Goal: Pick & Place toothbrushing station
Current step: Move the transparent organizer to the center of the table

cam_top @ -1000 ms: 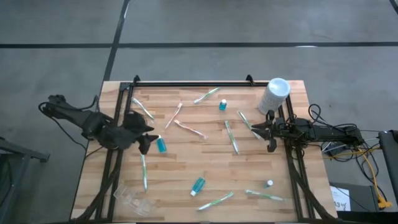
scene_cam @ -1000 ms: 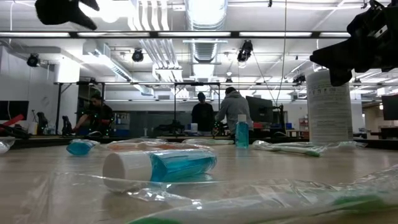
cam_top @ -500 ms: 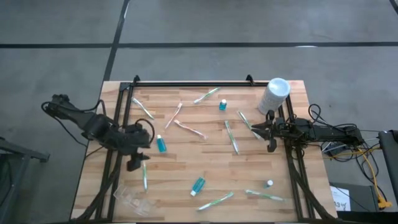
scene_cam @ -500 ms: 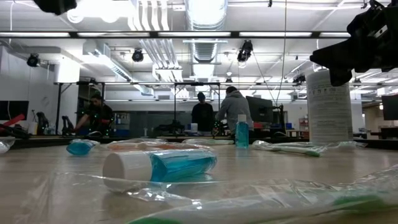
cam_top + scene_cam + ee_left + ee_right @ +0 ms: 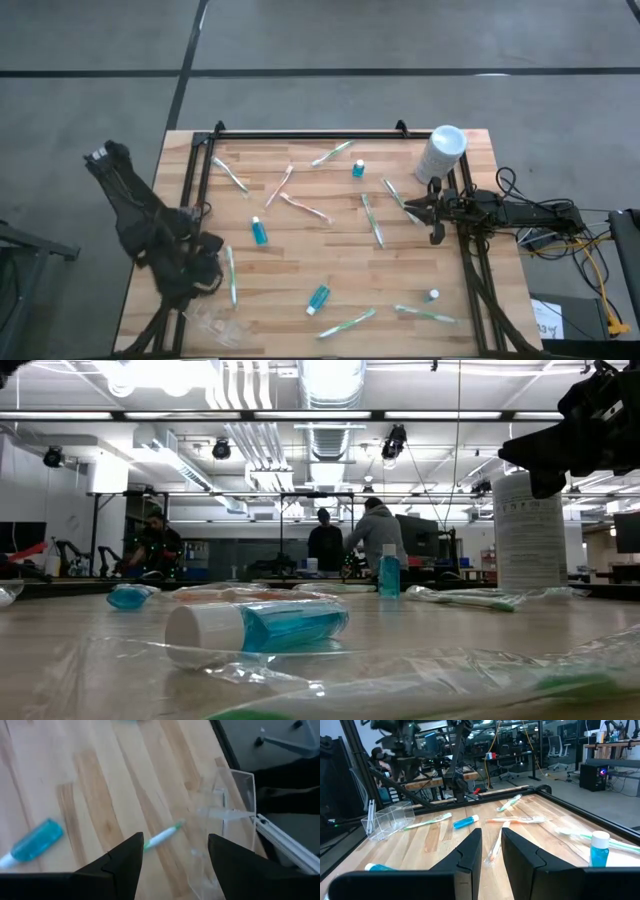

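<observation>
Two arms overhead: left gripper [image 5: 205, 272] poised beside green-handled wrapped toothbrush [image 5: 231, 274], clear plastic holder [image 5: 213, 320] near. Wrist: fingers wide, empty, toothbrush just ahead. Likely reaching to pick; next, descend, close. Right gripper [image 5: 432, 210] parked, narrowed, empty.

Even, bright overhead light fell on the bench [image 5: 330, 250] with only faint shadows, while ceiling lamps [image 5: 330, 375] flared white in the low view, whose nearest foreground was soft, and the left wrist view was motion-blurred.
</observation>
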`<state>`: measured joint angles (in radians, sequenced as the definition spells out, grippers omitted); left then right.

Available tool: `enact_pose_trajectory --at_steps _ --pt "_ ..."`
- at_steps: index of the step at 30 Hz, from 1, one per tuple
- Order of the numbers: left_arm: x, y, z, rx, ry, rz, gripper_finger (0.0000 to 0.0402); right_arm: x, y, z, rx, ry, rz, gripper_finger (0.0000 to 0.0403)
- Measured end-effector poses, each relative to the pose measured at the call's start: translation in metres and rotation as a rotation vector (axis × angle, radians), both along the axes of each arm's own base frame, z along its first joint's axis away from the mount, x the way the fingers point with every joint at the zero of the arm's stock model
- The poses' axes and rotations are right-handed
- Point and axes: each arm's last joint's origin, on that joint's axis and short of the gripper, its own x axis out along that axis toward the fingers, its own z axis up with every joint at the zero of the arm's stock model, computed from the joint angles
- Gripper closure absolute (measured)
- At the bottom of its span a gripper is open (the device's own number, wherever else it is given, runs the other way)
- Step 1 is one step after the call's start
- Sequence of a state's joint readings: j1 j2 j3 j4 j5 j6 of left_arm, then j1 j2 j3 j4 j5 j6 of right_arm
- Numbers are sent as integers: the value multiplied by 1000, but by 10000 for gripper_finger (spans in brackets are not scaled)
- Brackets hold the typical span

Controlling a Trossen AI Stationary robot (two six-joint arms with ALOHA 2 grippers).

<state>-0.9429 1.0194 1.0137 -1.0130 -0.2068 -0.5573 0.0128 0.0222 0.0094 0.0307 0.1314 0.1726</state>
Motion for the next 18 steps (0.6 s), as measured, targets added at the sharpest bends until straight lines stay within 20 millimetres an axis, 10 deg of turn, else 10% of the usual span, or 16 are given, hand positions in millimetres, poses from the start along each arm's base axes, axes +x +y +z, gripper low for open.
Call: enact_pose_trajectory --at_steps 18 --pt "-16 -24 -61 5 -54 35 174 0 0 0 0 1 -1 335"
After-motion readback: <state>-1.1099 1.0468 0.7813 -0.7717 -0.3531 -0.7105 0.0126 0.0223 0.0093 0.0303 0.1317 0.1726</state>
